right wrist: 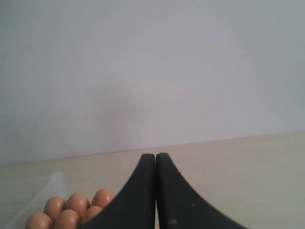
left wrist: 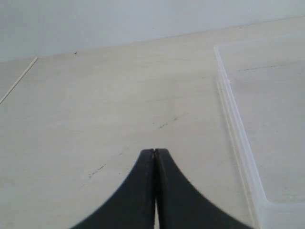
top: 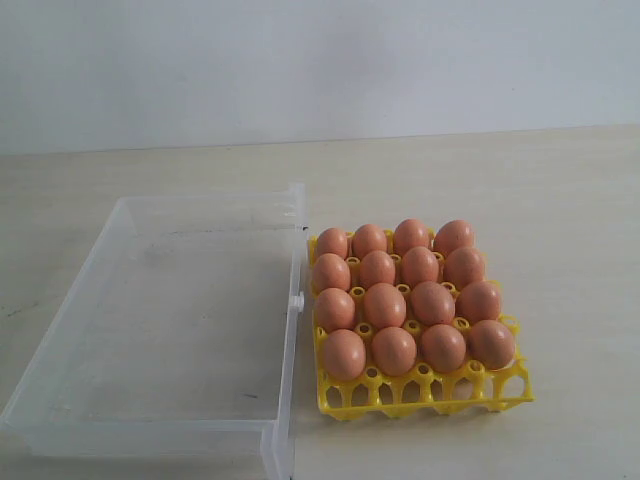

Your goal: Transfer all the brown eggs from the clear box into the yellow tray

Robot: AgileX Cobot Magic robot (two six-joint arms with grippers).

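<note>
Several brown eggs [top: 385, 305] sit in the yellow tray [top: 425, 392], which stands right of the clear box [top: 150, 420]. No egg lies in the clear box. Neither arm shows in the exterior view. In the left wrist view my left gripper [left wrist: 155, 151] is shut with nothing in it, over bare table beside the clear box's wall [left wrist: 238, 138]. In the right wrist view my right gripper [right wrist: 156, 155] is shut and holds nothing; some of the brown eggs [right wrist: 71, 207] show beside it, apart from the fingers.
The pale wooden table [top: 560, 220] stretches behind and right of the tray, ending at a plain light wall [top: 320, 60]. A small latch [top: 296, 300] on the box's side faces the tray.
</note>
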